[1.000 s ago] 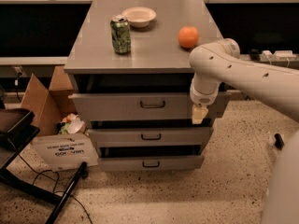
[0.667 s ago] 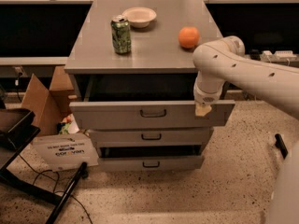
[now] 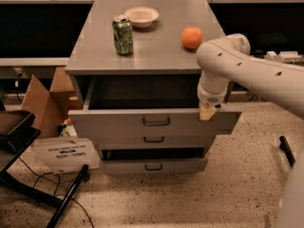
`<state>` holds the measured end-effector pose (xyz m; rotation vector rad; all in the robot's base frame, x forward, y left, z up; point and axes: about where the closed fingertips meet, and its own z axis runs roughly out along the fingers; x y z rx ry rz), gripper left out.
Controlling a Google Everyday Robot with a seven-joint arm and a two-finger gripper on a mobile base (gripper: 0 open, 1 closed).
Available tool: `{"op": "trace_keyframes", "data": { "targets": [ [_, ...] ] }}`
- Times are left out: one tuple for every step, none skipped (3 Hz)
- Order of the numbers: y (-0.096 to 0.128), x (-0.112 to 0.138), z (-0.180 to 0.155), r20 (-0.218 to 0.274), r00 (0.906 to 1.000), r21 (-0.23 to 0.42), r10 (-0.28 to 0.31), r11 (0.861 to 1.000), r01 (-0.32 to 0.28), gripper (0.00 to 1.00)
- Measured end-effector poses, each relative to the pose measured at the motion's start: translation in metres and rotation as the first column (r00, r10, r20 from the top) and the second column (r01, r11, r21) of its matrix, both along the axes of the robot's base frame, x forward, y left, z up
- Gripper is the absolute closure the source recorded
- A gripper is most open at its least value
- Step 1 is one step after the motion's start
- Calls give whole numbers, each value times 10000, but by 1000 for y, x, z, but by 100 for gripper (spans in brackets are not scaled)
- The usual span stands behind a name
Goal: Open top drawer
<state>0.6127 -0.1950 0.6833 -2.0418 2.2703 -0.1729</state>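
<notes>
Hand [image 3: 207, 112], the pale tip of the single white arm [image 3: 266, 77], rests at the upper edge of the top drawer [image 3: 118, 121], near that front's right end; whether it is clenched or released cannot be told from this view.

Three grey drawers are stacked in the table [image 3: 156, 56]. The top drawer is the widest and tallest. It stands out from the table body toward the camera, with its dark tray interior exposed beneath the tabletop. Its long axis runs left to right across the view and its flat front faces the camera, with one small dark handle [image 3: 156, 122] at the centre. The middle drawer [image 3: 154, 139] and bottom drawer [image 3: 153, 166] each carry one similar handle, and a dark gap shows above the bottom front.

Three items stand on the tabletop, well apart: one green can [image 3: 123, 34], upright, one white bowl [image 3: 141, 16] behind it, and one orange [image 3: 192, 37] to the right.

One cardboard box [image 3: 40, 101] with a white printed front lies on the floor to the left.
</notes>
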Motion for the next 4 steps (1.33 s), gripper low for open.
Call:
{"op": "trace_keyframes", "data": {
  "targets": [
    [-9, -16, 3, -188, 9992, -133, -365, 9993, 363, 100],
    [-15, -32, 5, -338, 9967, -194, -733, 9972, 726, 100],
    [-19, -48, 8, -480, 9929, -243, -1093, 9938, 1082, 100],
    [-16, -70, 11, -805, 9862, -119, -1450, 9894, 1445, 100]
  ]
}}
